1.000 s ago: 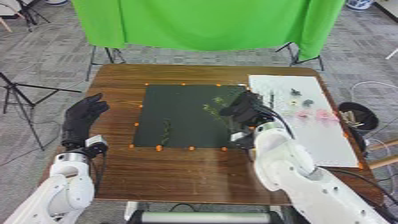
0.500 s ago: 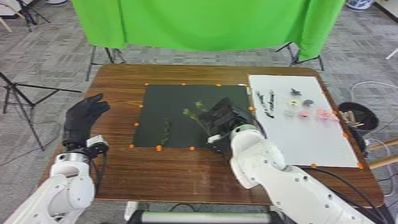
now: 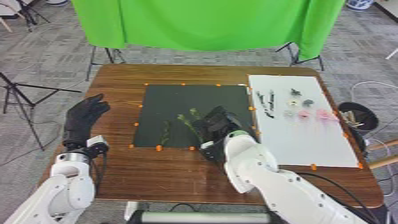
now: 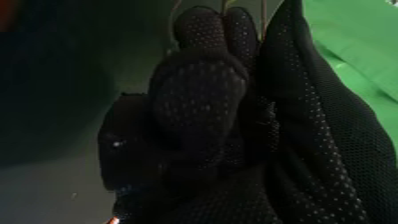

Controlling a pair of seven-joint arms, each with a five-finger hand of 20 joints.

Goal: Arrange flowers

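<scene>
My right hand [image 3: 218,125] is over the right part of the dark mat [image 3: 178,100], shut on a branching green stem [image 3: 187,121] that points away to its left. In the right wrist view, the hand [image 4: 204,110] has its fingers curled against the thumb, and thin stems [image 4: 264,17] stick out past the fingertips. Another green sprig [image 3: 166,131] lies on the mat's left side. My left hand [image 3: 84,116] rests open at the table's left, apart from the mat. Pink flowers [image 3: 305,114], a pale flower [image 3: 293,102] and dark pieces [image 3: 270,97] lie on the white board [image 3: 311,145].
Orange markers [image 3: 159,148] line the edges of the mat and board. A black bin [image 3: 358,116] stands beyond the table's right edge. The green cloth [image 3: 209,25] hangs behind the wooden table [image 3: 133,177].
My right hand has moved left from beside the white board and then slightly nearer, carrying the green stem over the mat. My left hand has kept still.
</scene>
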